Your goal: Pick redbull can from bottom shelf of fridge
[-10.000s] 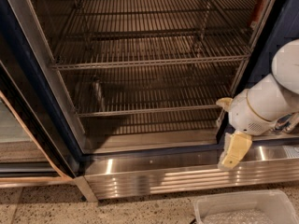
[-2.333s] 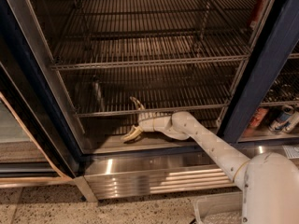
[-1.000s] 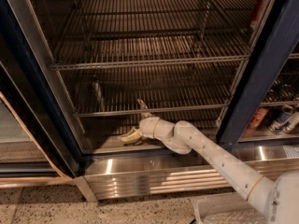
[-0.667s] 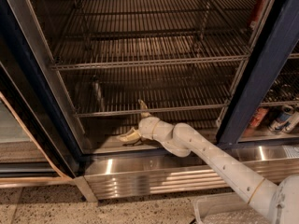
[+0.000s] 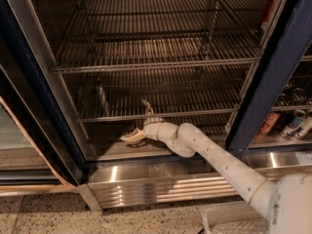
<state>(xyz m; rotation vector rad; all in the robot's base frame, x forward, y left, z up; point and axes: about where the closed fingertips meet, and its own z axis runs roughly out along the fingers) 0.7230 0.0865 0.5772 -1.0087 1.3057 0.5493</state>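
Observation:
The redbull can (image 5: 101, 98) stands upright, dim and slim, on the left part of the bottom shelf (image 5: 161, 114), the fridge's solid floor beneath the lowest wire rack. My gripper (image 5: 134, 121) is inside the fridge, reaching under the lowest wire rack, partly behind its front rail, to the right of the can. Its two fingers are spread wide, one pointing up behind the rail, one low toward the fridge floor. It holds nothing and is apart from the can.
Upper wire racks (image 5: 156, 65) hang above. The open glass door (image 5: 29, 130) stands at the left. A dark navy post separates a right compartment holding cans (image 5: 297, 123). The ribbed stainless base panel (image 5: 161, 184) and a white bin (image 5: 219, 218) lie below.
The arm has come from outside at the right into the fridge. Over the last second the gripper has edged a little left toward the can, still spread open.

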